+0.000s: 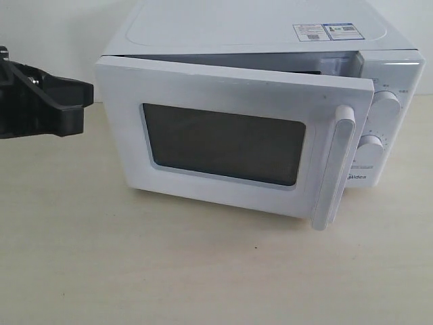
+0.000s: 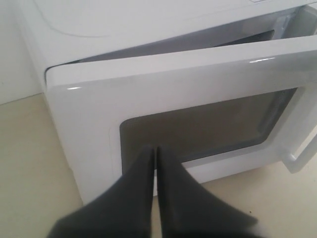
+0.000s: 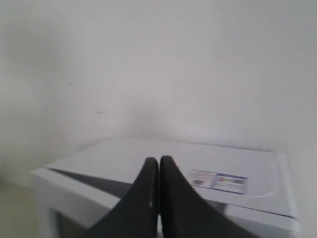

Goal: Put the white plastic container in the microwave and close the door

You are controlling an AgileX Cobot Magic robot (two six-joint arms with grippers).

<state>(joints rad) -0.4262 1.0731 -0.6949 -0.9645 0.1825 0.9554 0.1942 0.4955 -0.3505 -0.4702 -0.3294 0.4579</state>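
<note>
The white microwave (image 1: pixel 270 30) stands at the back of the table with its door (image 1: pixel 223 139) partly swung open, hinge on the left, bar handle (image 1: pixel 335 166) on the right. My left gripper (image 1: pixel 81 101) hangs shut and empty just left of the door's hinged edge; in the left wrist view the gripper (image 2: pixel 156 148) points at the door's dark window (image 2: pixel 208 126). My right gripper (image 3: pixel 159 161) is shut and empty, raised above the microwave's top (image 3: pixel 163 158); it does not show in the exterior view. The white plastic container is out of view.
The beige table (image 1: pixel 169 264) spreads in front of the microwave. Two round knobs (image 1: pixel 385 105) sit on the panel right of the door. A white wall (image 3: pixel 148 64) stands behind. Stickers (image 1: pixel 328 31) lie on the microwave's top.
</note>
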